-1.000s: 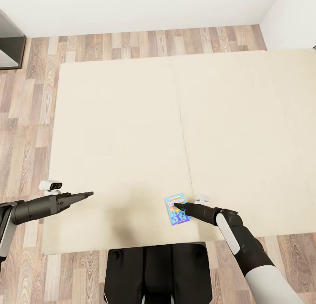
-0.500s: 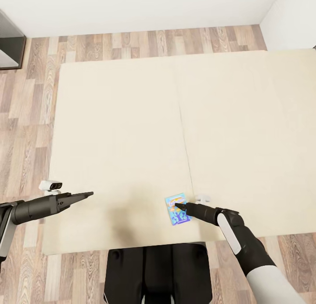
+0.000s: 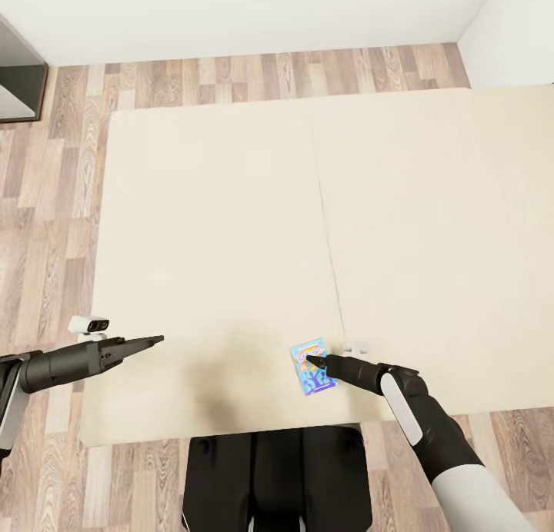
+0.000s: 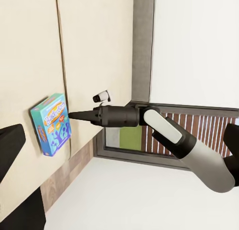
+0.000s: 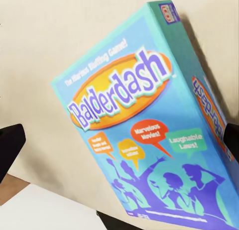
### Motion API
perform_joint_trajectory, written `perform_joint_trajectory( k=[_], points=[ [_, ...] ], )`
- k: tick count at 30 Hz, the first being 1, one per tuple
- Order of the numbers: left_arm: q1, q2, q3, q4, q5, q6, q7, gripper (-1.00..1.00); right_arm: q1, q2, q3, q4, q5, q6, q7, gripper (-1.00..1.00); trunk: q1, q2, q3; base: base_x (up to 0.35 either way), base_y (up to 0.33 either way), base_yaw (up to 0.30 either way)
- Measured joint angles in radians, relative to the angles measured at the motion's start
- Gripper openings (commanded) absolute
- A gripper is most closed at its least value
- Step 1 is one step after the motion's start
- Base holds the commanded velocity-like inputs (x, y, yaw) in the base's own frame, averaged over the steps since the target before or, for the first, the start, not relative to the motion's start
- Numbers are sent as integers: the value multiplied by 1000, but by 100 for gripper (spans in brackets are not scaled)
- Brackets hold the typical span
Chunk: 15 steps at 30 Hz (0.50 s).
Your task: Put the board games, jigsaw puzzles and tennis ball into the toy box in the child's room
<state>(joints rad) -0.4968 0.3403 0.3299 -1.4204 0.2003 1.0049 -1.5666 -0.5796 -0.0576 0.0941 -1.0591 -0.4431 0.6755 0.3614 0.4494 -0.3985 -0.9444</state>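
Observation:
A light blue board game [image 3: 315,369] with purple lettering lies flat on the beige bed [image 3: 215,224], close to its near edge. My right gripper [image 3: 310,358] reaches it from the right, its tip over the box's upper part. In the right wrist view the box [image 5: 134,125] spans the space between two widely spread dark fingers [image 5: 10,145], so this gripper is open. The left wrist view has the same box [image 4: 51,124] and the right gripper [image 4: 72,115] pointing at it. My left gripper [image 3: 159,338] hovers open over the bed's near left part, holding nothing.
Wood-plank floor [image 3: 54,209] surrounds the bed on the left and far side. A dark cabinet [image 3: 15,78] stands at the far left against the white wall. A seam [image 3: 329,240] splits the mattress in two. My dark base [image 3: 269,478] sits against the bed's near edge.
The whole picture has shifted a little, so the camera moved. Both grippers and the board game keep the same places relative to each other.

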Motion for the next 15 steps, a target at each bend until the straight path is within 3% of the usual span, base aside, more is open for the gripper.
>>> perform_joint_trajectory(
  k=[6,15],
  points=[
    [0,0,0,0,0,0,0,100,0,0,0,0,0,0,0,100,0,0,0,0,132,0],
    [0,0,0,0,1,0,0,100,0,6,0,-2,0,0,0,100,0,0,0,0,25,0]
  ],
)
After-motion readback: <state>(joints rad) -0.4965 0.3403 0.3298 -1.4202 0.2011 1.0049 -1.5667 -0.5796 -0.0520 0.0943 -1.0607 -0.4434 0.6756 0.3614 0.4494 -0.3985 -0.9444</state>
